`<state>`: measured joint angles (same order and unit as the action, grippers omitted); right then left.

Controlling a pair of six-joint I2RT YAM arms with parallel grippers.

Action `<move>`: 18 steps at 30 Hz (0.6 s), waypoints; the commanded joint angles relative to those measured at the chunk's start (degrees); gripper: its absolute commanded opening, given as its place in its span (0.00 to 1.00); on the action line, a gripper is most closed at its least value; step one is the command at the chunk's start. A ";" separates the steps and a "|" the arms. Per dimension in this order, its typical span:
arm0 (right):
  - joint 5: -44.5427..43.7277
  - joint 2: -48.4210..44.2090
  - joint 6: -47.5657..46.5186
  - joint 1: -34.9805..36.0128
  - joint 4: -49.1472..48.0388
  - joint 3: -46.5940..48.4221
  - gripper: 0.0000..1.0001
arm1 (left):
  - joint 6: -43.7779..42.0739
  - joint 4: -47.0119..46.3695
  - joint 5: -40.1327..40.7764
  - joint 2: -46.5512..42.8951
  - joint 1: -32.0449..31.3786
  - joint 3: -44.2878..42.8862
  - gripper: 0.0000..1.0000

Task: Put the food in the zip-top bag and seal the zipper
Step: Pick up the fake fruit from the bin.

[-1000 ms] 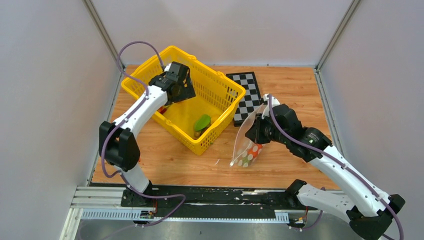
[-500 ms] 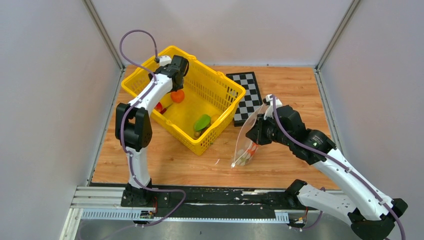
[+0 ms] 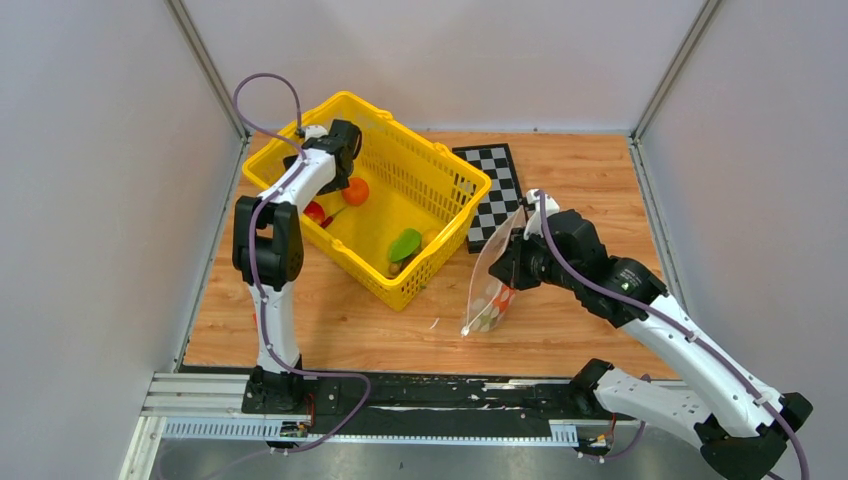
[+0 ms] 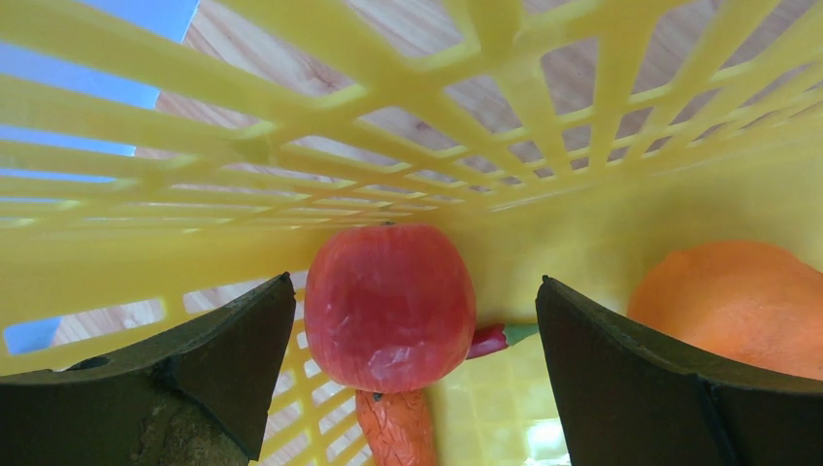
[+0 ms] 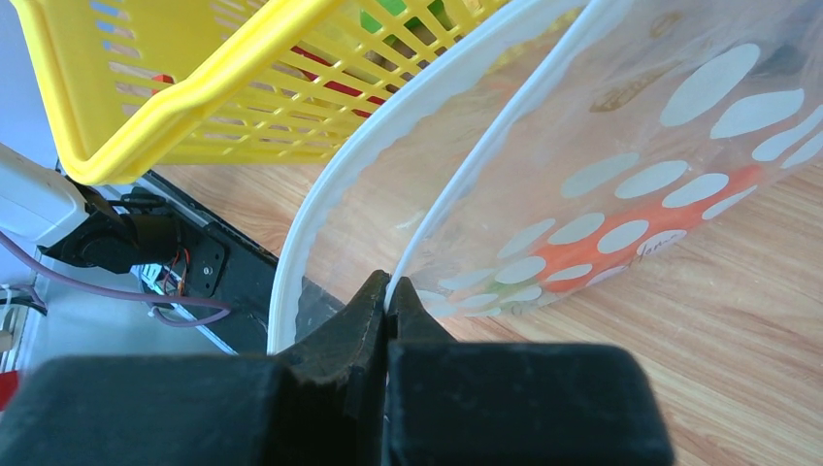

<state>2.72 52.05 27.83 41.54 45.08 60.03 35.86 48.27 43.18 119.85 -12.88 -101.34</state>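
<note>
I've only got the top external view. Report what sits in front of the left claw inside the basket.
Observer: In the left wrist view, the left claw is open. The red apple sits centred ahead of it against the yellow basket wall, and neither finger touches it.
Operator: Name its neighbours.
Observer: An orange carrot lies just below the apple. The orange sits off to one side, outside the fingers.
Operator: Now check the right claw's grip.
Observer: In the right wrist view, the right claw is shut on one lip of the zip-top bag. The other lip bows away, so the mouth gapes.
</note>
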 commanded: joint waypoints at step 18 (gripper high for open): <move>0.90 -0.51 -1.80 -0.14 -2.58 0.02 0.00 | 2.60 -3.85 -0.01 5.23 2.86 4.01 0.94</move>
<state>3.14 52.36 26.79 41.54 45.06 59.99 37.32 46.13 43.86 123.81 -12.01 -97.21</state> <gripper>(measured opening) 0.013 0.972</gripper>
